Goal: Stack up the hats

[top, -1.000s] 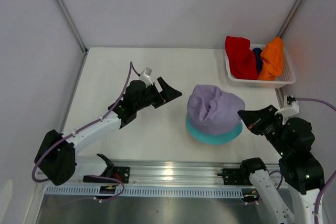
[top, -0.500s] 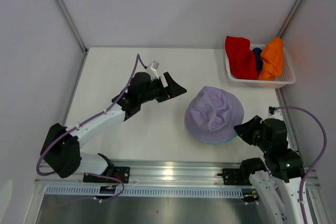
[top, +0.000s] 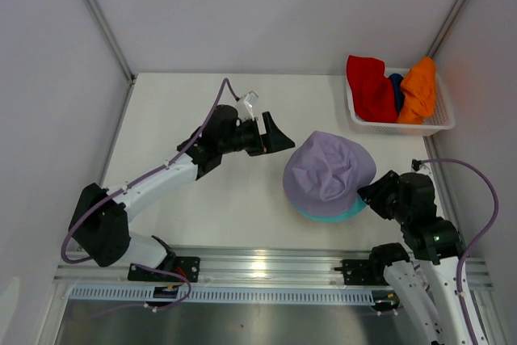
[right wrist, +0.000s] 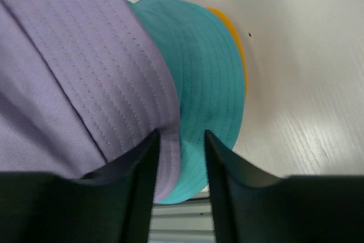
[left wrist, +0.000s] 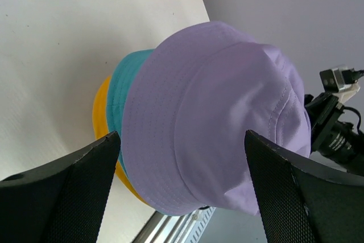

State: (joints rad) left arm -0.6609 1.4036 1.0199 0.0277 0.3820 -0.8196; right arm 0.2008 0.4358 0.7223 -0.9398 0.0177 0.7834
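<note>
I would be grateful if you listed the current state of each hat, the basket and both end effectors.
lavender hat: topmost of three stacked, crown up
teal hat: stacked under the lavender hat
yellow hat: stacked at the bottom
red hat: crumpled in the basket
dark blue hat: in the basket, mostly hidden
orange hat: crumpled in the basket
basket: upright, holding three hats
left end effector: open, empty
right end effector: partly open, brims between its fingers
</note>
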